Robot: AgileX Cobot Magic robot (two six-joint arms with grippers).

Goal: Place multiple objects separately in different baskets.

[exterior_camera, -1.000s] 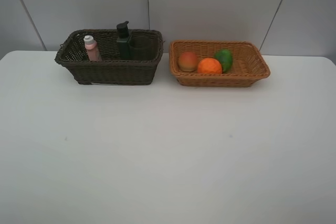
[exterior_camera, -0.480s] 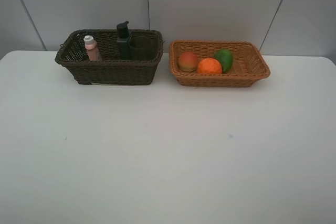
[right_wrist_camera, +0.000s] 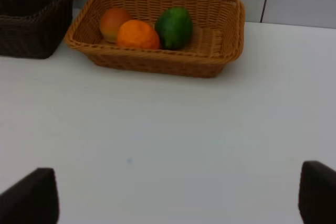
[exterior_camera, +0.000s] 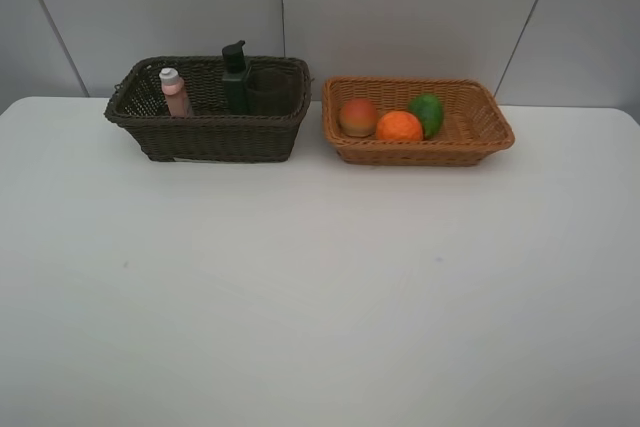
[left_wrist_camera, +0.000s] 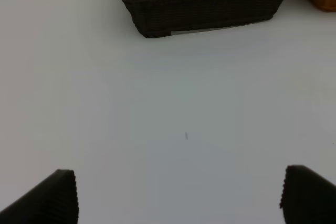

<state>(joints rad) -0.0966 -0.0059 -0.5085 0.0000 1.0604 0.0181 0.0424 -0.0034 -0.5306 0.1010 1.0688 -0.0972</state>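
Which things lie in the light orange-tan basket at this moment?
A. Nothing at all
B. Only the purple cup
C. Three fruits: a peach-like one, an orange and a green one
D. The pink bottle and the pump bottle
C: the light orange-tan basket holds the peach-like fruit, the orange and the green fruit, while the bottles stand in the dark brown basket.
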